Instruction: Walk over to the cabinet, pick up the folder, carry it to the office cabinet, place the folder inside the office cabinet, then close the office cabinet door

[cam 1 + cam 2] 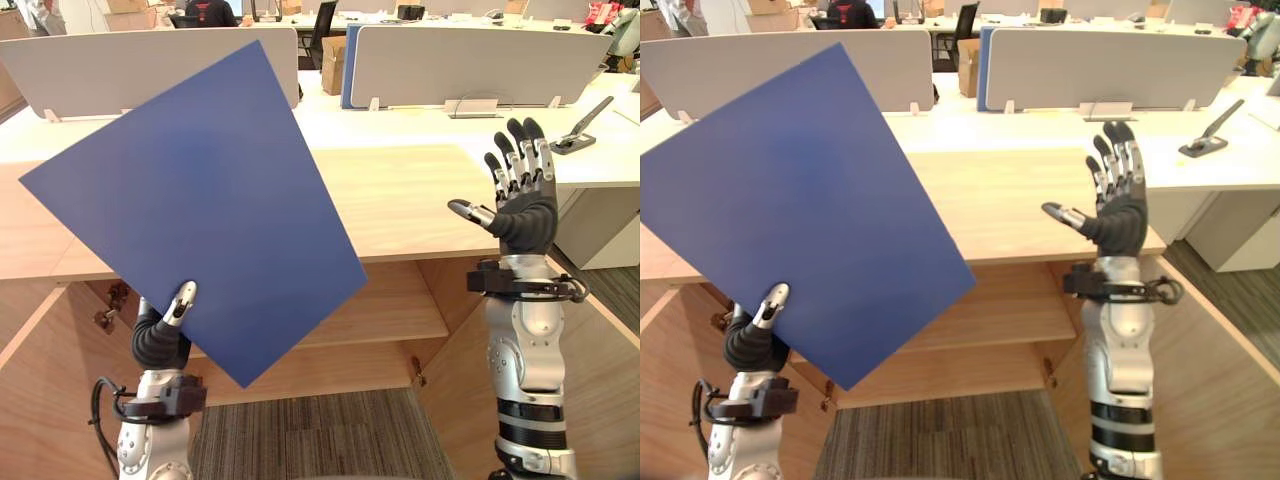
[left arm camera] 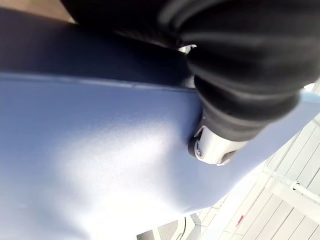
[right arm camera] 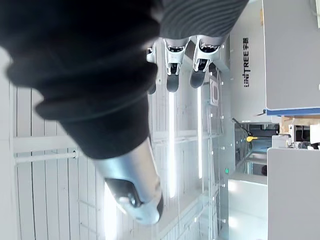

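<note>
We find the folder at frame left, over the left hand. The right hand stands at right, before the cabinet.

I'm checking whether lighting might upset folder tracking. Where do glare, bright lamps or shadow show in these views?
Left wrist view: a pale sheen spreads across the blue folder pinched by the left hand. Right wrist view: ceiling light strips glare past the open right hand. Left eye view: folder evenly lit; office cabinet interior shaded.

Folder hides most of left hand, part of cabinet shelf.
</note>
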`<state>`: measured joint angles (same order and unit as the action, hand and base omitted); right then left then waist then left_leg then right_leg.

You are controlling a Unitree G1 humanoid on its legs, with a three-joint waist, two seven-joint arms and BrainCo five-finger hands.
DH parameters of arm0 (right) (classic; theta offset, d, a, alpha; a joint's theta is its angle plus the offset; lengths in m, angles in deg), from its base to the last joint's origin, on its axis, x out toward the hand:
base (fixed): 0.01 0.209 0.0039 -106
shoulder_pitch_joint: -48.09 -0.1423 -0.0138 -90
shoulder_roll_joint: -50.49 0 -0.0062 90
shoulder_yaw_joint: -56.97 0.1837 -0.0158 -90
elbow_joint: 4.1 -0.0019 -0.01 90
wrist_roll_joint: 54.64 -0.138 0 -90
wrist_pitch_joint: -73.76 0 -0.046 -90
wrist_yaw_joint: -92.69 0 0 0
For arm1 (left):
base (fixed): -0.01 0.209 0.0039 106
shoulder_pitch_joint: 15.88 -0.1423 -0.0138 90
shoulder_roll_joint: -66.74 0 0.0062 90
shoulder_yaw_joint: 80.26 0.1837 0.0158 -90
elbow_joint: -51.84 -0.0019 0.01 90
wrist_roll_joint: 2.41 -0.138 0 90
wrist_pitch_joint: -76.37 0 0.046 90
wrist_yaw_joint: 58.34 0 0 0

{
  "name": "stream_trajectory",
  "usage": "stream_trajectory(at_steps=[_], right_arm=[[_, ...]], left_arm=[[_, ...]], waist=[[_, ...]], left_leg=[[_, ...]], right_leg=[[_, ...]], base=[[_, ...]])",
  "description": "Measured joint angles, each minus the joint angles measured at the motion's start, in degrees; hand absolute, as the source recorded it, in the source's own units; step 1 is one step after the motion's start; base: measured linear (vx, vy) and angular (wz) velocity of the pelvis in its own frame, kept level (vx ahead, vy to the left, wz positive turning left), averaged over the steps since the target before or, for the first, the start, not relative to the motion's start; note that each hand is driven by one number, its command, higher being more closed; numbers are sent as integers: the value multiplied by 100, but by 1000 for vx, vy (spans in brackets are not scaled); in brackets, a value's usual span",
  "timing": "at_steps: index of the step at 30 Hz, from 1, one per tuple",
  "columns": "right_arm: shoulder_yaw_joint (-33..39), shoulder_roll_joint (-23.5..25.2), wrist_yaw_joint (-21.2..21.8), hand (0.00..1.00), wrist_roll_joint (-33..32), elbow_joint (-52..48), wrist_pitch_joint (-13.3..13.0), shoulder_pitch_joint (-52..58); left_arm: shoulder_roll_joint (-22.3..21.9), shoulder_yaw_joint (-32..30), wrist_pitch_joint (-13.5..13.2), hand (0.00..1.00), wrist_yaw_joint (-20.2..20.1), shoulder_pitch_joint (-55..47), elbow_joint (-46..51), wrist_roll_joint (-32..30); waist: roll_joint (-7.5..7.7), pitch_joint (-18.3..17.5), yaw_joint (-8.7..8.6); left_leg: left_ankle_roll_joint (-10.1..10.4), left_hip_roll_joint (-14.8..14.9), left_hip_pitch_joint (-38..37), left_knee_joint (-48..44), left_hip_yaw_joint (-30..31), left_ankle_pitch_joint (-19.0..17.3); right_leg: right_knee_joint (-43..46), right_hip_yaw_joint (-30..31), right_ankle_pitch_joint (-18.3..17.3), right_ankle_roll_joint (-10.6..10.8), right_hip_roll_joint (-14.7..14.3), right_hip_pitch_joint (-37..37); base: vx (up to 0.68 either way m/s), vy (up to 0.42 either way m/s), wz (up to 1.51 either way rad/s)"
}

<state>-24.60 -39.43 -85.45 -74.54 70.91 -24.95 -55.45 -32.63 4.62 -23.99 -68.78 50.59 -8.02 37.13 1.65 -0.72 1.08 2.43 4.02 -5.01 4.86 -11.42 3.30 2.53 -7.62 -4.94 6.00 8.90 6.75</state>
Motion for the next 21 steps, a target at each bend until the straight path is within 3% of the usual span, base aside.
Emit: stream_trajectory(at_steps=[2,7,10,14,16,21], right_arm=[[-312,-272,165,0,-222,11,7,-123],[-1705,-974,923,0,-1584,329,80,-609],[-2717,-1352,1361,0,-2212,517,333,-819],[-3327,-1772,1436,0,-2793,1081,443,-1395],[-3726,-1917,1460,0,-2868,1257,489,-1644],[-4202,-2008,1463,0,-2897,1753,479,-2088]], left_arm=[[161,-68,-19,100,0,24,0,-136],[553,-14,-34,100,-97,173,-2,-86],[830,233,-75,100,-171,224,-2,-37],[1039,422,-125,100,-183,216,-35,199],[1200,715,-222,100,-194,263,-16,301],[1459,703,-248,100,-108,260,-37,379]], waist=[[-4,3,-21],[-10,6,-26],[-10,8,-2],[-28,21,29],[-31,21,54],[-70,43,82]], left_leg=[[-3,1,0,-8,0,-4],[-4,2,-8,-13,8,-5],[-4,-2,-14,-13,19,-5],[-6,-29,-15,-13,21,-3],[-7,-29,-16,-13,21,-2],[-9,-30,-14,-13,22,1]], right_leg=[[0,0,0,0,0,2],[19,0,0,0,0,8],[43,0,0,0,8,7],[44,0,1,2,35,8],[44,0,1,2,36,9],[43,-1,1,3,36,8]], base=[[0,0,0],[0,0,0],[0,0,0],[0,0,0],[0,0,0],[0,0,0]])
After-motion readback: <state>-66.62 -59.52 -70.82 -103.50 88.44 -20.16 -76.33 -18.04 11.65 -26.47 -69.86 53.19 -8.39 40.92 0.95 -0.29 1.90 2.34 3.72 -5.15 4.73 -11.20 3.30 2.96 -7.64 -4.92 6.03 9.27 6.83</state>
